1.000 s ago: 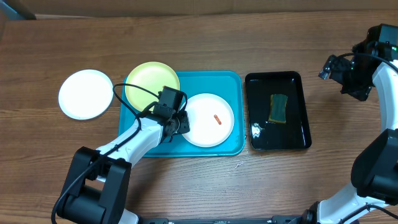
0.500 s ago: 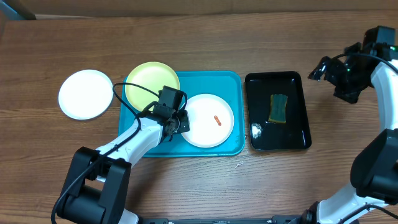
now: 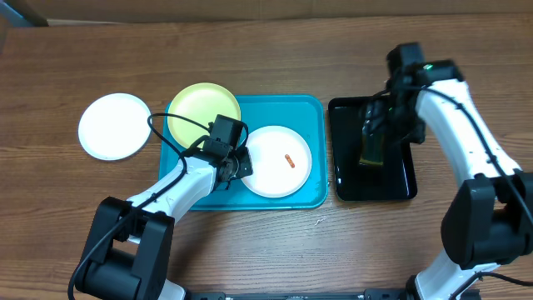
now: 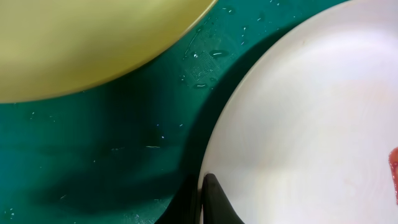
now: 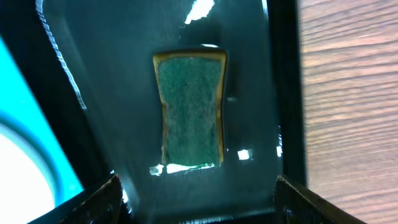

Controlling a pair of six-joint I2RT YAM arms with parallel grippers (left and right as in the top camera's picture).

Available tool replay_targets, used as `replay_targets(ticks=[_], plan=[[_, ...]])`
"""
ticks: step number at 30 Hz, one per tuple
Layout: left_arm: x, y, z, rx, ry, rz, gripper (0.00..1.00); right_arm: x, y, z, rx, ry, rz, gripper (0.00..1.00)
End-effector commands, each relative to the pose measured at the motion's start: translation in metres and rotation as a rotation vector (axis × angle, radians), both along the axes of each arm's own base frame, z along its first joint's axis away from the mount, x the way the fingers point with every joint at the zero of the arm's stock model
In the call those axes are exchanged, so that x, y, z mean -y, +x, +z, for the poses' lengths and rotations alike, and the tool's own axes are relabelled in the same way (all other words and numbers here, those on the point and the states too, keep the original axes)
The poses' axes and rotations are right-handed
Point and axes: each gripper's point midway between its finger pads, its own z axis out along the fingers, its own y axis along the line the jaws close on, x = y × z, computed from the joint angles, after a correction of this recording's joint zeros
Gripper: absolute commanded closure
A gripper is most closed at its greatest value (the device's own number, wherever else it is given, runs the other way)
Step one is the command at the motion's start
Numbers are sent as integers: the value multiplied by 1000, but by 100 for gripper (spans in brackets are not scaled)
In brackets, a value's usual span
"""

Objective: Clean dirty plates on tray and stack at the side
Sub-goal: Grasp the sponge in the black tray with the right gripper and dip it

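White plate (image 3: 281, 171) sits pinched in your left gripper (image 3: 240, 167) — steadied for wiping — while your right gripper (image 5: 199, 190) hangs wide-jawed over the sponge (image 5: 190, 111).

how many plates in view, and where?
3. White plate on the table, left of the tray; yellow-green plate in the tray's far-left corner; smeared white plate beside it in the tray. None appear hidden.
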Motion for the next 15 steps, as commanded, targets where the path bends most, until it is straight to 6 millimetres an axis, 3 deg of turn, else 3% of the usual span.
replay_targets(ticks=[1,4,7,12,15], plan=[[-10,-4,-5,-25,22,39,96,4,-5,-14,22,-63,-17,21],[-9,-3,-5,-21,21,38,94,0,-2,-43,67,-51,-14,24],[-9,-2,-5,-17,19,38,93,-5,-5,-61,76,-15,-10,39],[-9,-1,-4,-12,17,38,91,-16,-8,-86,106,56,-1,42],[-9,-1,-4,-11,17,38,91,-16,-7,-93,128,56,5,63]])
